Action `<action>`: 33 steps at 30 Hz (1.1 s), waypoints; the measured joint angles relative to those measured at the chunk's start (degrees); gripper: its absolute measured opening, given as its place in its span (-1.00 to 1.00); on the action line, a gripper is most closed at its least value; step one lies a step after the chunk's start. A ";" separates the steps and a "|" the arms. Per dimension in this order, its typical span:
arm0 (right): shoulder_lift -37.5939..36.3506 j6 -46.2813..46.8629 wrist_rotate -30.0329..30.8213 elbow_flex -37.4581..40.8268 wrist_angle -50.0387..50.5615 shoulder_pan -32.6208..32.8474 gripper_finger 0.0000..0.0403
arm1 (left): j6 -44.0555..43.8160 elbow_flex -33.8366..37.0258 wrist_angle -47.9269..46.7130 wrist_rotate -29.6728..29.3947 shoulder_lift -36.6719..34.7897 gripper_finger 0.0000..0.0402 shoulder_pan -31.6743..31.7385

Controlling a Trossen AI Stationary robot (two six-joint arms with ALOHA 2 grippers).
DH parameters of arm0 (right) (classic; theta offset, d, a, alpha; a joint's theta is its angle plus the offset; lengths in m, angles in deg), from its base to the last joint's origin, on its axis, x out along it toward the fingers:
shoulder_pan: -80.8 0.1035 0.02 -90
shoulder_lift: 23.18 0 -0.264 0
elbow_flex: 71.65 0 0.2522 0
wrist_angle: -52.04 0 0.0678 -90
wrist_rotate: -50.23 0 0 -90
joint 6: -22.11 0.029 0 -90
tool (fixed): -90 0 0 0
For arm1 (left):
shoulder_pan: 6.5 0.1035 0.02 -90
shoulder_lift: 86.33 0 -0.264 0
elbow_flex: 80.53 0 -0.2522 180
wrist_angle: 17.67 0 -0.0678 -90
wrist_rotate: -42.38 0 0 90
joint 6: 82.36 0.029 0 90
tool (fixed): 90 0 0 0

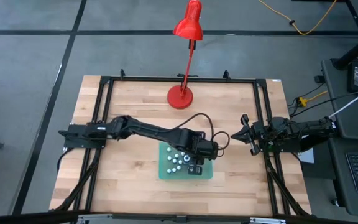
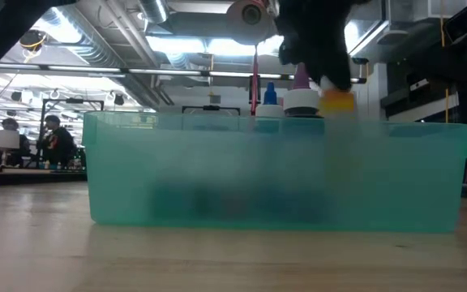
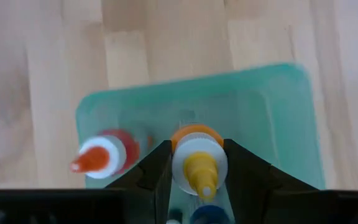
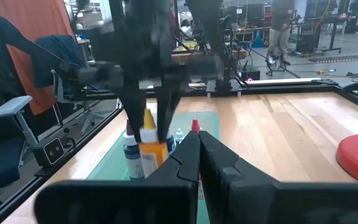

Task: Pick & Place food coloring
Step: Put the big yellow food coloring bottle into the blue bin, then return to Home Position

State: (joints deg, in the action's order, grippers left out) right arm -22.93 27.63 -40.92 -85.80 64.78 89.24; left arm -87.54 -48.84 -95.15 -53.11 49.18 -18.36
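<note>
Take the green tray [image 1: 164, 169] as your landmark: it sits on the wooden table [image 1: 123, 112] in front of the red desk lamp [image 1: 185, 62], whose round base stands toward the table's far edge. Your left gripper [image 3: 196, 180] is reaching over the tray's right end and is clamped on a yellow-tipped bottle [image 3: 197, 167] with an orange body and a white collar, one finger [image 3: 151, 171] on each side of the collar. In the low view that bottle [image 2: 336, 100] hangs with the top of its orange body above the tray's rim, so you have it lifted clear of the tray floor rather than resting in it. The rest of the food coloring is inside the tray: a cluster of small white-capped bottles [image 1: 176, 160] fills the part left of your gripper, a red bottle [image 3: 104, 155] with an orange-red tip lies just beside the held one, and a blue-topped bottle [image 2: 270, 96] and a pink-topped bottle [image 2: 300, 79] poke up above the rim behind it. Your right gripper [image 1: 246, 134] waits well to the right of the tray, near the table's right rail, with its fingers pressed together and nothing between them.
</note>
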 joint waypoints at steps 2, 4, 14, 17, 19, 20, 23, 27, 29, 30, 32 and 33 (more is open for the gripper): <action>0.04 0.00 0.00 0.00 -0.02 0.00 -0.94 | 0.20 0.04 -0.83 0.04 0.95 -0.43 -0.03; 0.07 0.00 0.00 0.00 0.00 -0.01 -0.94 | 0.44 0.11 -0.60 0.05 1.59 -0.43 -0.11; 0.07 0.00 0.00 0.00 -0.02 0.00 -0.94 | 0.45 -0.04 0.96 0.16 4.13 -0.43 0.00; 0.06 0.00 0.00 0.00 0.00 -0.01 -0.94 | 0.27 -0.04 0.85 0.50 4.22 -0.39 0.02; 0.07 0.00 0.00 0.00 0.00 -0.01 -0.94 | 0.15 -0.03 1.34 0.32 4.29 -0.29 0.02; 0.07 0.00 0.00 0.00 0.00 -0.01 -0.94 | 0.15 -0.02 1.26 0.04 4.30 -0.24 0.02; 0.07 0.00 0.00 0.00 0.00 0.00 -0.94 | 0.11 0.00 1.17 -0.15 4.40 -0.12 0.13; 0.07 0.00 0.00 0.00 0.00 0.00 -0.94 | 0.03 0.00 1.17 0.08 4.40 -0.04 0.15; 0.07 0.00 0.00 0.00 0.00 0.00 -0.94 | 0.01 0.00 1.17 0.10 4.40 -0.03 0.13; 0.07 0.00 0.00 0.00 0.00 0.00 -0.94 | 0.01 0.01 1.09 0.26 4.41 -0.02 0.13; 0.07 0.00 0.00 0.00 0.00 -0.02 -0.94 | 0.00 0.02 1.01 0.30 4.46 -0.01 0.13; 0.07 0.00 0.00 0.00 0.00 -0.01 -0.94 | -0.01 0.02 0.95 0.28 4.46 -0.01 0.13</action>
State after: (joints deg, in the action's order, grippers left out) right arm -22.87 27.63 -40.92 -85.80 64.78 89.23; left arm -87.55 -48.81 -94.20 -52.83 53.65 -18.23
